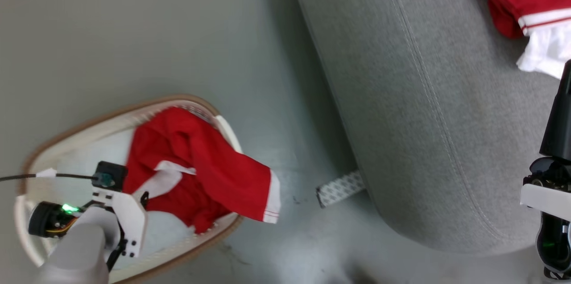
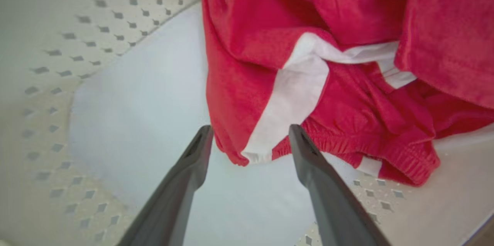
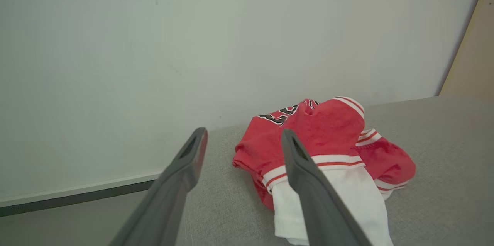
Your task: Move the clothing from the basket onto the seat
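1. I had the left gripper [image 2: 250, 134] down inside the basket [image 1: 111, 119], with its two dark fingers spread apart and nothing clamped between them.
2. Through the left wrist view, the lower end of a white panel on the red garment [image 2: 270, 64] sat in the gap between the fingertips. I could not tell whether either finger touched the cloth.
3. That red garment lay bunched against one side of the basket, its gathered elastic edge resting on the pale bottom beside the perforated wall.
4. From the head view, one part of it was draped over the basket's brown rim, so its white-striped hem hung outside above the grey floor [image 1: 134, 30].
5. The basket stood on the floor near the seat [image 1: 424, 119], apart from it.
6. A small patterned strip [image 1: 341, 188] lay on the floor at the base of the seat.
7. The right gripper [image 3: 244, 138] hovered over the seat, released and empty, with its fingers wide apart.
8. Beyond those fingers the jersey [image 3: 320, 138] lay crumpled on the grey upholstery, showing some lettering, red-and-white striped hems and a white piece spilling towards the camera.
9. In the right wrist view, a pale wall [image 3: 193, 45] rose behind the seat.
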{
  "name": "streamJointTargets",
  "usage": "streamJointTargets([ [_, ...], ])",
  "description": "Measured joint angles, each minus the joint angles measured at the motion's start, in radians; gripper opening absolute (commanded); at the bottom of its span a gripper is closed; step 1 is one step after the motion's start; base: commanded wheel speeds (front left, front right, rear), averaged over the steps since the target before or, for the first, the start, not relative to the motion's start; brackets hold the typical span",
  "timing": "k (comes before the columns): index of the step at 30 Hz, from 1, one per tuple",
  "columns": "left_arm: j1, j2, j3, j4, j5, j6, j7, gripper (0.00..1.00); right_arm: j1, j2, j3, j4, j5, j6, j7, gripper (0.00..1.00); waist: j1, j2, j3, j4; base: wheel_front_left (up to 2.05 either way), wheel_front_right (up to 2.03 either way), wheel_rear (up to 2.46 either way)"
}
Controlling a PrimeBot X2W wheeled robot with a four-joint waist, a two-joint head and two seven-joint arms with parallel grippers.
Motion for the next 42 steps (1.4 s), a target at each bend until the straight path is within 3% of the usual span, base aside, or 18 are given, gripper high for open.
streamJointTargets([
  [9, -0.042, 0.065, -0.033, 0.025, 0.003, 0.002, 0.074, 1.0, -0.02, 0.0, 0.018, 0.002, 0.062, 0.0, 0.0, 1.0, -0.0001, 0.0, 0.124, -0.087, 0.0, 0.0, 0.0],
  [15, -0.071, 0.088, -0.049, 0.029, 0.015, 0.04, 0.113, 1.0, -0.037, 0.0, 0.03, 0.003, 0.077, 0.0, 0.0, 1.0, -0.0002, 0.0, 0.173, -0.118, 0.0, 0.0, 0.0],
  [16, -0.073, 0.089, -0.049, 0.03, 0.014, 0.042, 0.118, 0.81, -0.038, 0.0, 0.031, 0.003, 0.077, 0.0, 0.0, 1.0, -0.0003, 0.0, 0.176, -0.121, 0.0, 0.0, 0.0],
  [17, -0.075, 0.088, -0.049, 0.03, 0.014, 0.045, 0.121, 0.49, -0.038, 0.0, 0.032, 0.005, 0.077, 0.0, 0.0, 1.0, -0.0002, 0.0, 0.176, -0.122, 0.0, 0.0, 0.0],
  [18, -0.077, 0.086, -0.051, 0.03, 0.014, 0.049, 0.125, 0.0, -0.039, 0.0, 0.033, 0.007, 0.077, 0.0, 0.0, 1.0, -0.0002, 0.0, 0.174, -0.123, 0.0, 0.0, 0.0],
  [27, -0.052, 0.025, -0.056, 0.035, -0.014, 0.044, 0.083, 0.0, -0.034, 0.001, 0.022, 0.024, 0.033, 0.0, 0.0, 1.0, -0.0002, 0.0, 0.101, -0.102, 0.0, 0.0, 0.0],
  [37, 0.042, -0.138, -0.058, 0.024, -0.084, 0.008, -0.109, 0.0, 0.05, 0.002, -0.009, 0.052, -0.09, 0.0, 0.0, 1.0, -0.0003, 0.0, -0.099, -0.016, 0.0, 0.0, 0.0],
  [42, 0.098, -0.204, -0.092, -0.011, -0.138, 0.004, -0.155, 0.0, 0.116, 0.003, -0.025, 0.07, -0.153, 0.0, 0.0, 1.0, -0.0004, 0.0, -0.226, 0.05, 0.0, 0.0, 0.0],
])
